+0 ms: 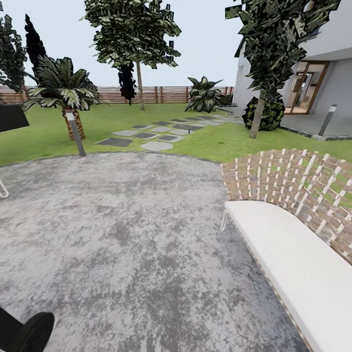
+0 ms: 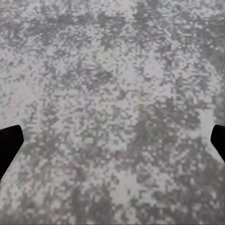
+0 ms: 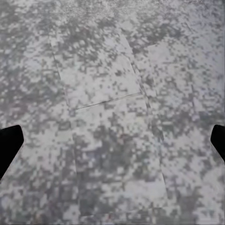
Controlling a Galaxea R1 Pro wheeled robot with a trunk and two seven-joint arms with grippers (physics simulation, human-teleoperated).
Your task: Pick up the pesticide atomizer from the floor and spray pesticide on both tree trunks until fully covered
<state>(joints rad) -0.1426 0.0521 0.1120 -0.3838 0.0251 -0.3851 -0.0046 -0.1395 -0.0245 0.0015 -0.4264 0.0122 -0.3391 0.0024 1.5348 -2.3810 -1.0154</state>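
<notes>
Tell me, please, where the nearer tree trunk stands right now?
In the head view, the nearer tree trunk rises from the lawn at upper right, beside a round bush near the white house.

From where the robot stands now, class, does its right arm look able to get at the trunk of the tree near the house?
Probably not. That tree trunk stands far off on the lawn, beyond the grey paving and the bench. The right gripper hangs open over bare paving, so the robot would likely have to drive closer first.

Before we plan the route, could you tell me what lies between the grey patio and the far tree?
In the head view, lawn with stepping stones leads from the patio to the far tree.
</notes>
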